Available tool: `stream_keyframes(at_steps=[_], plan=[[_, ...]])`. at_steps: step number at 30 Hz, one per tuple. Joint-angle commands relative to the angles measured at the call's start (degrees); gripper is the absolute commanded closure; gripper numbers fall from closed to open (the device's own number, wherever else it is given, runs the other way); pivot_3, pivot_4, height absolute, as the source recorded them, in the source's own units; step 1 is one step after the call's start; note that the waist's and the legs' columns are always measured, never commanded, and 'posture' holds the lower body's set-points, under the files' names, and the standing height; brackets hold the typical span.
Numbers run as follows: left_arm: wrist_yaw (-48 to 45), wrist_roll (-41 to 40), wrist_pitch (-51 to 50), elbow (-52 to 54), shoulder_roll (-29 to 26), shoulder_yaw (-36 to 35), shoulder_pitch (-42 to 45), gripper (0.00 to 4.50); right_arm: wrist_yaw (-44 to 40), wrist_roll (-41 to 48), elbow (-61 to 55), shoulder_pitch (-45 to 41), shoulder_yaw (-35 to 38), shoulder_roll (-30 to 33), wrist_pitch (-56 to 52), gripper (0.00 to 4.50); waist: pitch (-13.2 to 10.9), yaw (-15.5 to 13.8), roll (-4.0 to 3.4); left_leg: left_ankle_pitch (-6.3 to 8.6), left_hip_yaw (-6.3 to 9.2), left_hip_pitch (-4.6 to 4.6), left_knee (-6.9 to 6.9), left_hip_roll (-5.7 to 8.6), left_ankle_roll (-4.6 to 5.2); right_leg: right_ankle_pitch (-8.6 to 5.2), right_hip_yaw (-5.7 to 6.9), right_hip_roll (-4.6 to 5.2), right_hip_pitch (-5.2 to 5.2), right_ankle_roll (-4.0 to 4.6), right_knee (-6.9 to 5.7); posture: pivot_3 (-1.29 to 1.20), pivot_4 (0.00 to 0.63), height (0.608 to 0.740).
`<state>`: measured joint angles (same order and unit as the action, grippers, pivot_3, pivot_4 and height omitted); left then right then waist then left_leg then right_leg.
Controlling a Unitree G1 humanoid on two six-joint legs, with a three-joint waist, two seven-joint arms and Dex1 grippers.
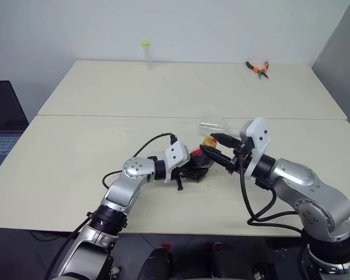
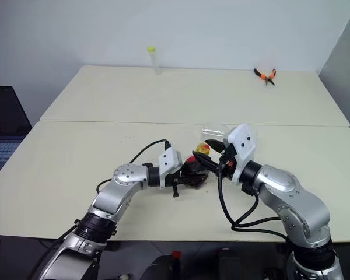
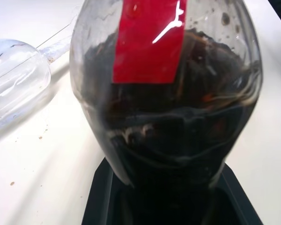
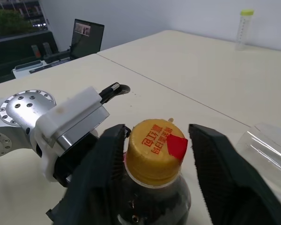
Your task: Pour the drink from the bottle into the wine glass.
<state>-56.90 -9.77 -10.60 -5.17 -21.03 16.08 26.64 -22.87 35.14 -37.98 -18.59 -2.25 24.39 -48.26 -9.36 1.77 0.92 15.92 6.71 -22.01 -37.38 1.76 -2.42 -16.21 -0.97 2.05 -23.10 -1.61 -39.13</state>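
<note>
The bottle (image 3: 168, 117), clear with a red label and full of dark drink, stands roughly upright low over the front table. My left gripper (image 1: 191, 170) is shut on its bulbous body from the left. My right gripper (image 4: 157, 154) reaches in from the right, its two black fingers (image 4: 103, 178) closed in on either side of the yellow cap (image 1: 209, 143). The wine glass (image 1: 213, 123) lies on its side on the table just behind the bottle, and its bowl (image 3: 14, 84) is empty.
A thin clear tube (image 1: 146, 51) with a yellow-green cap stands at the far table's back edge. Orange-handled pliers (image 1: 258, 68) lie at the back right. A laptop (image 1: 0, 125) sits off the table's left side. A seam joins the two tables (image 1: 76, 140).
</note>
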Motion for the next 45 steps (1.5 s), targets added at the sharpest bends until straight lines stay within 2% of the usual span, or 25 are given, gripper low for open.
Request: stream_keyframes(at_steps=[1,5,8,12,16,19,21,24,25,29,32,36,41,45], plan=[[-0.3,-0.1,1.3,1.7,0.0,-0.2,0.5,3.71,-0.5,3.0,-1.2,-1.1,2.4,-0.5,0.0,3.25,0.0,0.0,0.00,0.00,0.00,0.00,0.00,0.00,0.00,0.00,0.00,0.00,0.00,0.00,0.00,0.00,0.150,0.740],[-0.7,-0.3,1.1,2.2,-0.2,-0.1,0.2,3.71,-6.4,5.6,1.2,-1.9,3.8,2.8,0.4,3.25,0.0,0.0,0.00,0.00,0.00,0.00,0.00,0.01,0.00,0.00,0.00,0.00,0.00,0.00,0.00,0.00,0.150,0.740],[-1.5,-0.9,0.6,2.9,-0.1,0.3,0.0,3.72,-17.7,3.1,7.4,-3.9,2.1,10.6,4.2,3.25,0.0,0.0,0.00,0.01,-0.04,0.02,-0.01,0.04,0.02,0.00,0.01,-0.04,0.03,0.00,0.01,0.00,0.150,0.740],[-2.3,-1.4,0.3,4.0,-0.3,0.8,-0.2,3.75,-32.1,-4.3,18.5,-10.3,-3.8,20.5,13.0,3.25,0.0,0.0,0.00,0.02,-0.28,0.11,-0.02,0.06,0.04,0.00,0.02,-0.05,0.15,-0.01,0.06,0.00,0.150,0.740],[-2.1,-1.4,0.1,4.5,-0.3,1.0,-0.3,3.76,-40.9,-7.7,26.8,-17.7,-7.8,23.0,19.0,3.25,0.0,0.1,0.01,0.03,-0.29,0.17,-0.03,0.00,0.05,0.00,0.07,-0.08,0.25,-0.01,0.09,0.00,0.150,0.740],[-1.9,-1.4,0.1,4.9,-0.4,1.1,-0.6,3.76,-43.8,-8.7,29.3,-19.7,-9.0,22.7,21.1,3.25,0.0,0.0,0.01,0.03,-0.28,0.14,-0.08,-0.01,0.04,0.00,0.07,-0.07,0.25,-0.01,0.09,0.00,0.150,0.740],[-1.7,-1.3,0.0,5.0,-0.5,0.9,-0.8,3.76,-44.4,-6.5,27.7,-20.0,-8.5,22.2,18.9,3.25,0.0,0.0,0.01,0.02,-0.27,0.12,-0.13,-0.01,0.04,0.00,0.05,0.00,0.25,-0.01,0.09,0.00,0.150,0.740],[-1.1,-1.3,-0.3,5.3,-0.5,0.5,-1.2,3.76,-41.6,-1.6,23.0,-18.5,-5.7,20.8,13.8,3.25,0.0,0.0,0.01,0.02,-0.10,0.11,-0.15,-0.02,0.04,0.00,0.04,0.12,0.24,-0.01,0.09,0.00,0.150,0.740],[-0.9,-1.3,-0.4,5.4,-0.6,0.4,-1.3,3.76,-40.1,-0.3,21.1,-17.6,-4.5,20.3,12.4,2.49,0.0,-0.1,0.01,0.02,-0.05,0.11,-0.15,-0.02,0.03,0.00,0.04,0.13,0.23,-0.01,0.09,0.00,0.150,0.740],[0.0,-1.2,-0.3,5.4,-0.4,-0.1,-1.6,3.76,-27.8,6.4,12.5,-12.7,4.4,15.4,6.8,1.17,0.0,-0.2,0.01,0.02,0.22,-0.02,-0.24,0.00,0.02,0.00,0.06,0.15,0.23,0.00,0.09,0.00,0.150,0.740],[0.4,-1.3,-0.2,4.7,-0.3,-0.3,-1.5,3.76,-19.0,9.8,5.1,-8.1,9.1,11.7,4.4,1.16,0.0,-0.3,0.01,0.02,0.33,-0.04,-0.28,0.00,0.02,0.00,0.05,0.15,0.24,0.00,0.07,0.00,0.150,0.740],[0.1,-1.2,0.2,3.7,0.0,0.2,-1.0,3.76,-10.1,8.0,-2.0,-3.6,7.3,7.9,3.5,1.16,0.0,-0.2,0.00,0.03,0.34,-0.06,-0.32,0.03,0.03,0.00,0.07,0.14,0.26,-0.01,0.06,0.00,0.150,0.740],[-0.3,-0.8,1.1,1.3,0.9,0.5,0.8,3.79,-1.3,-5.1,-3.3,-1.8,-1.1,5.4,7.4,1.16,0.0,-0.1,-0.01,0.02,0.33,-0.03,-0.32,0.04,0.03,0.00,0.13,0.05,0.25,-0.01,0.03,0.00,0.150,0.740],[-0.6,-0.7,1.7,0.3,1.4,0.6,1.5,3.81,0.8,-9.7,-1.5,-0.4,-2.7,4.3,9.6,1.16,0.0,-0.1,-0.01,0.00,0.32,-0.05,-0.32,0.17,-0.01,-0.01,0.15,0.02,0.25,-0.03,0.04,0.00,0.150,0.740]])
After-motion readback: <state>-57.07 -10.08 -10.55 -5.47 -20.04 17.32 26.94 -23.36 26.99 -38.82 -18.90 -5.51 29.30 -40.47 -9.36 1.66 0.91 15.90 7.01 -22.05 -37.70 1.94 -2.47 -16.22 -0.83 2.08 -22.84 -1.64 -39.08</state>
